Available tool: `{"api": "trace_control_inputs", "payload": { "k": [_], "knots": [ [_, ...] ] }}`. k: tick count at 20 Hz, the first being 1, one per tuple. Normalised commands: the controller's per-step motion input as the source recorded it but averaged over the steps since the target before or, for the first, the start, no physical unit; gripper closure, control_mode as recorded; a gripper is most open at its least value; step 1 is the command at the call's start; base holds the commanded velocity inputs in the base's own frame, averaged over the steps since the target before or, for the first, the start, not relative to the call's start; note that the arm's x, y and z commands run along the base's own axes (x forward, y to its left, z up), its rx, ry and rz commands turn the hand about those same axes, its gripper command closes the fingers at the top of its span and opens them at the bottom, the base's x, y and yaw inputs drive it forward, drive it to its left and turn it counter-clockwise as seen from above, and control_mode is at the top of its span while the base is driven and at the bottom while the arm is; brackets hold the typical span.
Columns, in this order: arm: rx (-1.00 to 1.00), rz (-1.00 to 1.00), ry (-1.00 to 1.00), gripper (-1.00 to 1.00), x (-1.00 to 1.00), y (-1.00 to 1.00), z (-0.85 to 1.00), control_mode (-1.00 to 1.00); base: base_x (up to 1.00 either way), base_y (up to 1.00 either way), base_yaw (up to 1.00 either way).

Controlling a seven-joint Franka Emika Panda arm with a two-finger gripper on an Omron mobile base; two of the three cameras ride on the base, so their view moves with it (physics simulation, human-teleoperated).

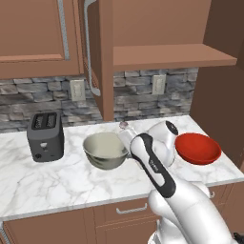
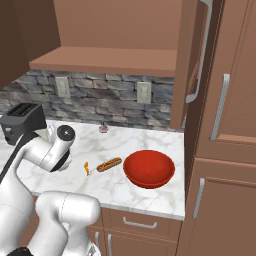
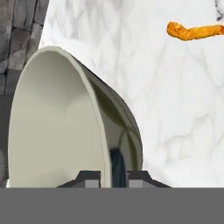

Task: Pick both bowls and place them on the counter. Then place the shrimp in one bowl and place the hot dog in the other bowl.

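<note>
Bowl rim: grey bowl [image 3: 57,122] right up close in the hand view, thin rim [image 3: 103,170] between the two dark tips of the gripper [image 3: 113,175]
Jaws: nearly together, pinched on that rim, one tip inside and one outside
Grey bowl spot: on or just over the counter [image 1: 57,181], right of the black toaster [image 1: 45,136]; cannot tell if bottom touches the marble
Red bowl: red bowl [image 2: 149,168] sitting flat on the marble at the right end, nothing in it
Hot dog: hot dog [image 2: 108,164] on the marble just left of the red bowl, not touching it
Shrimp: shrimp [image 2: 86,168] a bit left of the hot dog, small and orange; seen past the grey bowl in the hand view too [image 3: 194,31]
Pink bulb: little pink bulb [image 2: 103,128] far back by the stone wall, not part of the job
Step now: likely setting the grey bowl down, so both bowls are out
Doing it well: keep bowl level, lower slowly till bottom sits flat, open up only then, lift straight up so tips miss the rim
Watch out: letting go too high may tip or roll the bowl; keep well away from shrimp and toaster
Left to do: shrimp in one bowl, hot dog in the other
</note>
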Motion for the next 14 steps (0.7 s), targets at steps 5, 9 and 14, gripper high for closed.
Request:
{"api": "trace_control_inputs", "payload": {
  "k": [5, 9, 14],
  "knots": [
    [0.00, 0.00, 0.00, 1.00, 0.14, 0.00, -0.22, -1.00, 0.00, 0.00, 0.00],
    [0.00, 0.00, 0.05, 1.00, 0.01, 0.00, -0.13, -1.00, 0.00, 0.00, 0.00],
    [0.00, 0.00, 0.06, 1.00, 0.00, 0.00, -0.32, -1.00, 0.00, 0.00, 0.00]
  ]
}}
